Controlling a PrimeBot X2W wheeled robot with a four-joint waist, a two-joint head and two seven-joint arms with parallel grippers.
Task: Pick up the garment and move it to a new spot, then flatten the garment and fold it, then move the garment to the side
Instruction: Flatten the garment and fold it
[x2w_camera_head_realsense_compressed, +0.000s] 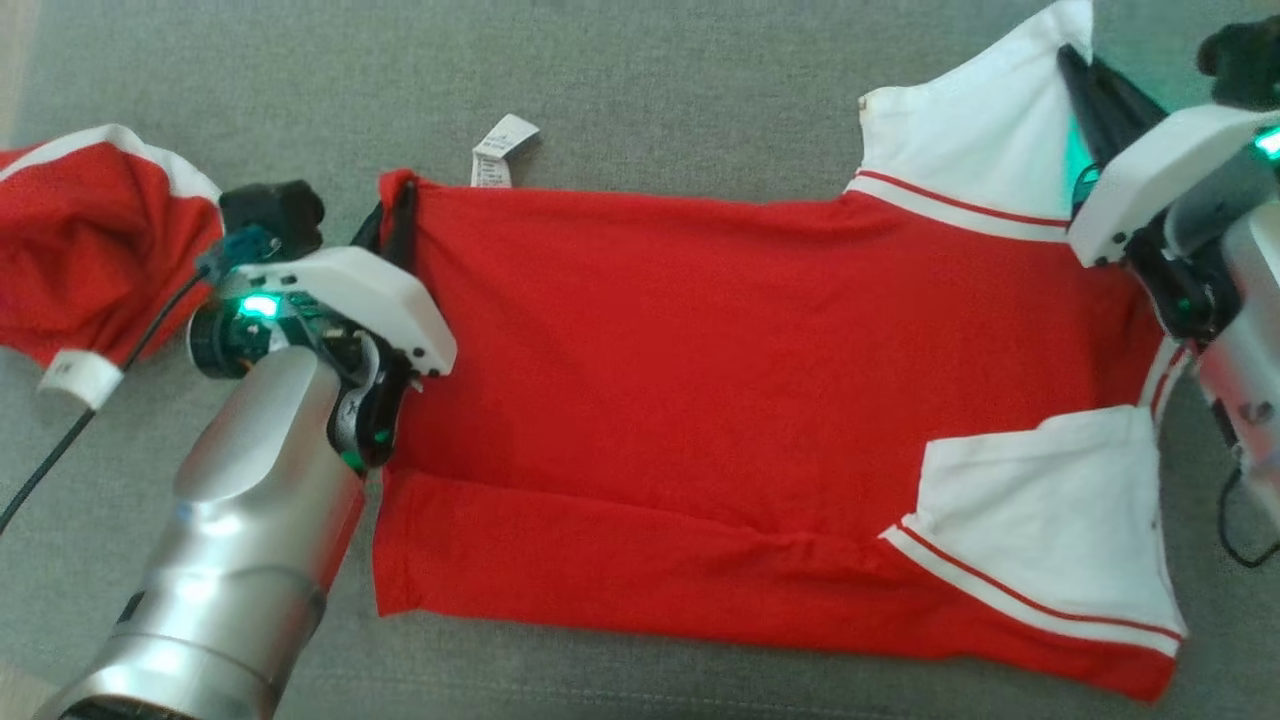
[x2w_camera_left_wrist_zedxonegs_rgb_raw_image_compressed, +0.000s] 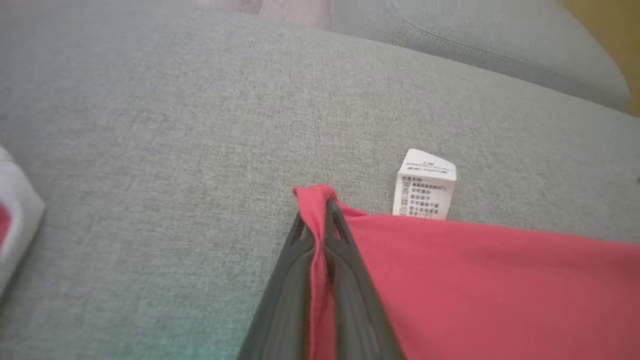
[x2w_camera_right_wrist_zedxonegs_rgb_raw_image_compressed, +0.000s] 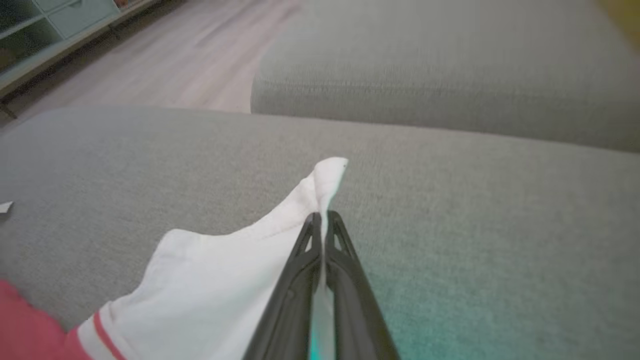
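Grey sofa cushion carries the red shirt, spread nearly flat across its middle. Left gripper pinches the far left hem corner; right gripper pinches the far white sleeve. Folding has begun, with the near side folded in; the rest of the folding and moving aside remain.

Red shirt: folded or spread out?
Mostly spread: the red shirt lies flat across the grey cushion, the far white sleeve out, the near one folded in; only a strip along its near edge looks turned over.
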